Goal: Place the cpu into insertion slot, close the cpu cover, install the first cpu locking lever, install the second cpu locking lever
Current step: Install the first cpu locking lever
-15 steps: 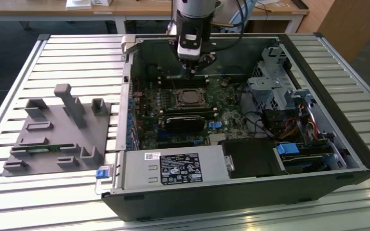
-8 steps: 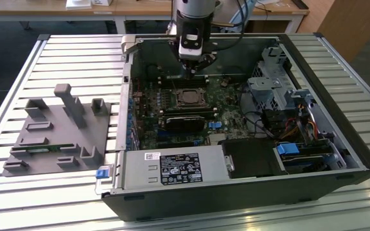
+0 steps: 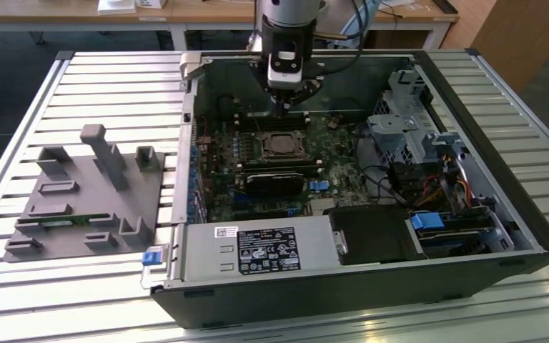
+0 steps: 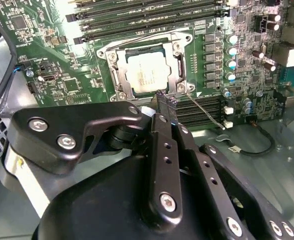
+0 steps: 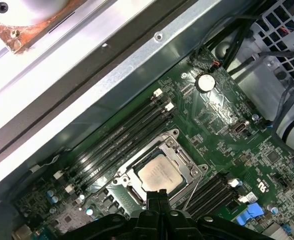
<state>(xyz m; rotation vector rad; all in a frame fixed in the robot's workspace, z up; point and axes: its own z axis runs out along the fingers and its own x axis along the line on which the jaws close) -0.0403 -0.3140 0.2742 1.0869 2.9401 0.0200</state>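
The cpu [image 4: 147,75] lies flat in the insertion slot [image 4: 105,54] on the green board, silver face up, and shows too in the exterior view [image 3: 279,145] and the first wrist view [image 5: 159,175]. The cpu cover [image 4: 137,50] lies down around it, framing it. One thin wire locking lever [image 4: 204,112] juts out from the socket's corner over the memory slots, unlatched [image 5: 194,187]. My gripper [image 4: 167,102] is shut with nothing between its fingertips. It hovers just above the socket's edge near that lever's base [image 5: 157,196], inside the open case [image 3: 284,107].
Long black memory slots [image 4: 147,15] flank the socket on both sides. The case walls [image 3: 191,107], a drive cage [image 3: 403,132], cables [image 3: 389,179] and the power supply [image 3: 255,250] surround the board. A grey fixture [image 3: 83,193] stands on the slatted table at the exterior view's left.
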